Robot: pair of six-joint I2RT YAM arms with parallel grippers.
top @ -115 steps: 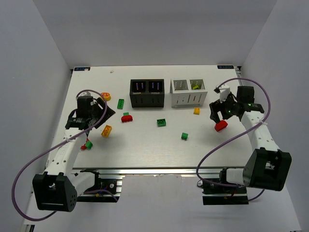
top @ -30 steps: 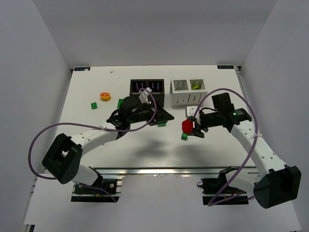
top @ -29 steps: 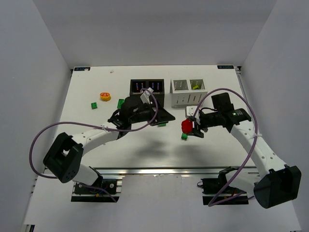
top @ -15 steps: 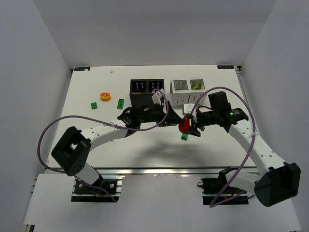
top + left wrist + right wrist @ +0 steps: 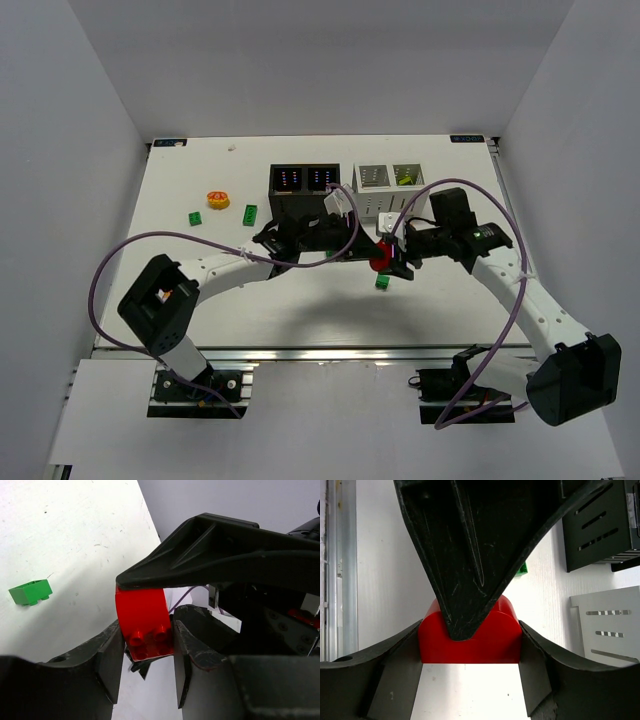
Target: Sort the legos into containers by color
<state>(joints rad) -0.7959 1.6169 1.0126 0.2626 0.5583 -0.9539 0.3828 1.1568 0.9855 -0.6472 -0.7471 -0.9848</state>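
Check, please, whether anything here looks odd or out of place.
One thing stands out: the red lego, between the two arms in front of the white container, is clamped by both the left gripper and the right gripper at once. Nothing looks spilled or damaged.

a robotics lab bench, set up as a small test cell. a plain white table (image 5: 300, 305) is boxed in by bare grey panels (image 5: 320, 60) at the back and both sides. two white-and-black robot arms (image 5: 220, 272) are bolted to a slotted aluminium rail (image 5: 330, 354) along the near edge, loose purple cables (image 5: 523, 283) loop from them, and small printed labels (image 5: 168, 143) sit at the table's far corners.
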